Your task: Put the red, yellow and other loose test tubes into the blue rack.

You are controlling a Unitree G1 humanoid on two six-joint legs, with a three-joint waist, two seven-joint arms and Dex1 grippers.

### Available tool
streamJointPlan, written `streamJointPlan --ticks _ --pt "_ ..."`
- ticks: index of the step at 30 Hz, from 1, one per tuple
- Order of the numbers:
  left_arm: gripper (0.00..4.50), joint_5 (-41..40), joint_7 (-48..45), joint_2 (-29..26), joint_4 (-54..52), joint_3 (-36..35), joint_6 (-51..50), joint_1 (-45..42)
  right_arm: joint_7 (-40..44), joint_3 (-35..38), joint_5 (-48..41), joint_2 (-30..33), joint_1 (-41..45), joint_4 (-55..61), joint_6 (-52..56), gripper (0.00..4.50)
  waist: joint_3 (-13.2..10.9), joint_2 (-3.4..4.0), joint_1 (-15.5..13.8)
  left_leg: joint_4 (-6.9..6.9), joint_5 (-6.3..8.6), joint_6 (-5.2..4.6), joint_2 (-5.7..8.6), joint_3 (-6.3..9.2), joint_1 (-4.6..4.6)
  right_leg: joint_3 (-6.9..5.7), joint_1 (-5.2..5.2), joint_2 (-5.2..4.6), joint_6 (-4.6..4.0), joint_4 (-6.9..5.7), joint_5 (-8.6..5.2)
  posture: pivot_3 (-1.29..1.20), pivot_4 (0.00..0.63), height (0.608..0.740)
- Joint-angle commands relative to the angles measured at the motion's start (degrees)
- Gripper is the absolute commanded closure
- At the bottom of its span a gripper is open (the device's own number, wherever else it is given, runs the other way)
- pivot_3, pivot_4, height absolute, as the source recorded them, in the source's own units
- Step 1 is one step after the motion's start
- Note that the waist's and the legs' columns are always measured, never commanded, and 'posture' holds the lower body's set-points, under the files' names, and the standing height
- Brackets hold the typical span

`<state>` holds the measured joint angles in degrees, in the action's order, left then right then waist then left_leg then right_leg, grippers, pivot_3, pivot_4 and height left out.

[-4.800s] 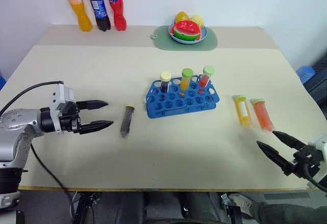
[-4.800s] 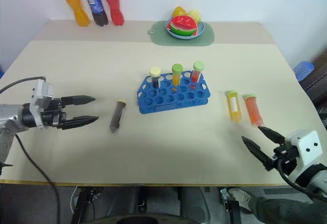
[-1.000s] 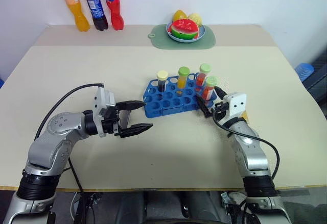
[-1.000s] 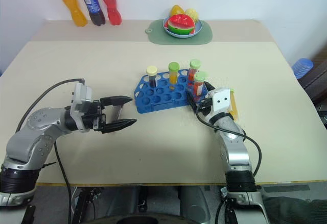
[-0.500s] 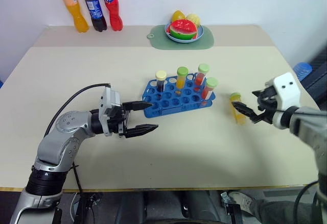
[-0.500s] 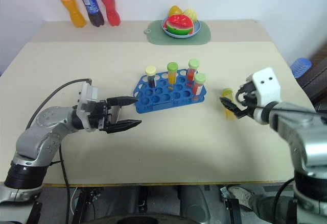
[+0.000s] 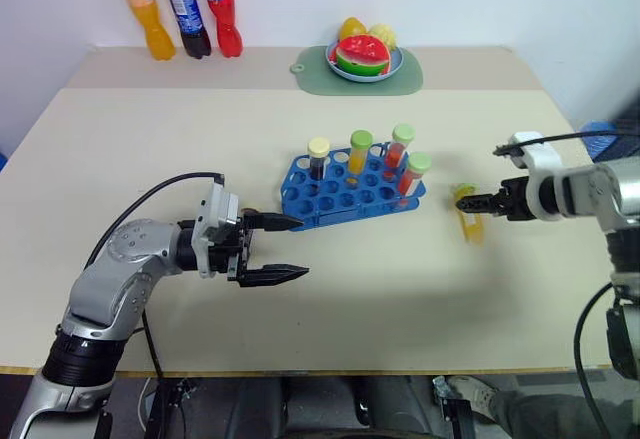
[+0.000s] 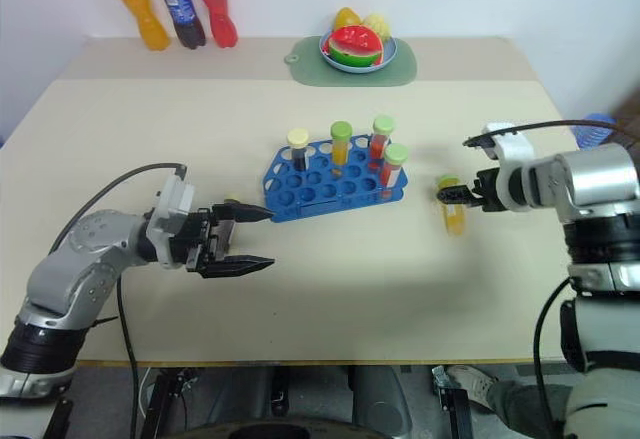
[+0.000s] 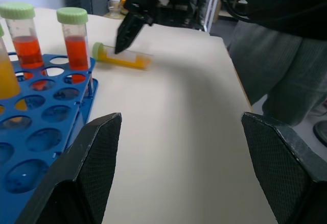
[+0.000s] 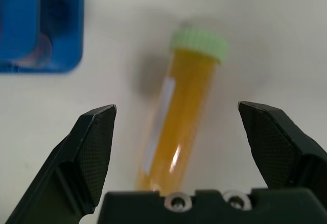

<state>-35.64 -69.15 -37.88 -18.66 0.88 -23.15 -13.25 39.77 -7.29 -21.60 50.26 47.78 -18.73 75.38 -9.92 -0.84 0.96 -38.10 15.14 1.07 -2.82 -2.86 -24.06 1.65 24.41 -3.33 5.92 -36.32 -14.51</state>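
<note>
The blue rack [image 7: 350, 197] stands mid-table and holds several capped tubes: one dark, one yellow and two orange-red. The yellow loose test tube [image 7: 469, 219] lies on the table to the rack's right, green cap toward the far side. My right gripper [image 7: 465, 201] hovers just over its cap end, open, and the tube [image 10: 179, 117] lies between the fingers, untouched. My left gripper [image 7: 301, 247] is open and empty, level, just left of the rack's front corner. A cream cap [image 8: 231, 202] peeks out behind its upper finger, and the rest of that dark tube is partly hidden.
Three soda bottles [image 7: 182, 19] stand at the back left. A fruit plate on a green mat [image 7: 365, 61] sits at the back centre. A person's leg [image 9: 286, 66] is beyond the table's front edge, at the right. Bare tabletop lies in front of the rack.
My right gripper left the rack's right end and swung right to above the yellow tube. The orange-red tube that lay loose earlier now stands in the rack. The left gripper moved right, toward the rack.
</note>
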Motion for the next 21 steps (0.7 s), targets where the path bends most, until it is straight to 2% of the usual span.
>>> streamJointPlan --ticks 1,2,6,9,12,16,19,21 --pt "0.65 -1.11 1.42 -0.38 -3.27 -1.44 -0.05 1.07 2.55 -3.88 3.63 -0.79 3.25 -6.75 -4.72 0.29 0.00 0.00 -0.11 0.00 0.00 0.00 0.00 0.00 0.00 0.00 0.00 0.00 0.00 0.00 0.00 0.00 0.150 0.740" --pt "0.65 -1.27 1.85 -0.45 -3.73 -1.66 -0.21 1.44 3.26 -4.92 4.53 -1.37 4.06 -9.30 -5.83 0.29 0.00 0.00 -0.15 0.00 0.00 0.00 0.00 0.00 0.00 -0.01 0.01 0.00 0.00 0.00 0.00 0.00 0.150 0.740" --pt "0.65 -1.32 3.26 -0.74 -4.90 -2.22 -0.33 2.55 6.31 -8.17 7.70 -2.65 5.68 -14.78 -9.14 2.16 0.01 -0.01 -0.12 -0.02 0.00 0.00 0.00 -0.02 -0.01 0.00 0.00 0.00 -0.01 0.01 0.00 0.00 0.150 0.740" --pt "0.65 -1.47 3.90 -0.70 -5.15 -2.44 -0.32 2.80 8.23 -9.25 9.73 -1.93 5.06 -14.14 -11.47 3.62 0.01 -0.02 -0.09 -0.03 0.00 0.00 0.00 -0.01 0.00 -0.01 0.00 0.01 -0.01 0.00 0.00 0.00 0.150 0.740" --pt "0.65 -1.39 4.20 -0.56 -4.94 -2.41 -0.14 2.72 10.09 -9.84 12.45 1.82 0.73 -7.51 -17.91 3.71 0.01 -0.02 -0.10 -0.02 0.00 0.00 -0.01 -0.01 0.00 -0.01 0.00 0.01 0.01 0.00 0.01 0.00 0.150 0.740" --pt "0.65 -1.33 4.81 0.21 -4.25 -2.11 0.03 1.96 12.70 -3.09 10.65 9.45 -10.99 9.65 -22.49 3.71 0.00 0.01 -1.42 -0.03 0.00 0.00 0.02 0.03 -0.09 -0.09 0.00 -0.05 0.03 0.02 0.01 0.00 0.150 0.740" --pt "0.65 -0.92 4.65 0.60 -3.18 -1.57 0.35 1.14 14.85 5.43 6.98 13.02 -22.77 22.44 -24.66 3.71 0.00 0.02 -1.82 -0.04 0.00 0.00 0.04 0.03 -0.12 -0.09 0.02 -0.06 0.03 0.05 0.01 0.00 0.150 0.740" --pt "0.65 -0.58 4.25 0.89 -1.90 -1.18 0.69 0.14 16.81 13.43 2.68 12.25 -30.59 30.84 -26.13 3.71 0.00 0.02 -1.67 -0.03 0.00 0.00 0.03 0.06 -0.11 -0.12 0.01 -0.04 0.04 0.04 0.01 0.00 0.150 0.740"
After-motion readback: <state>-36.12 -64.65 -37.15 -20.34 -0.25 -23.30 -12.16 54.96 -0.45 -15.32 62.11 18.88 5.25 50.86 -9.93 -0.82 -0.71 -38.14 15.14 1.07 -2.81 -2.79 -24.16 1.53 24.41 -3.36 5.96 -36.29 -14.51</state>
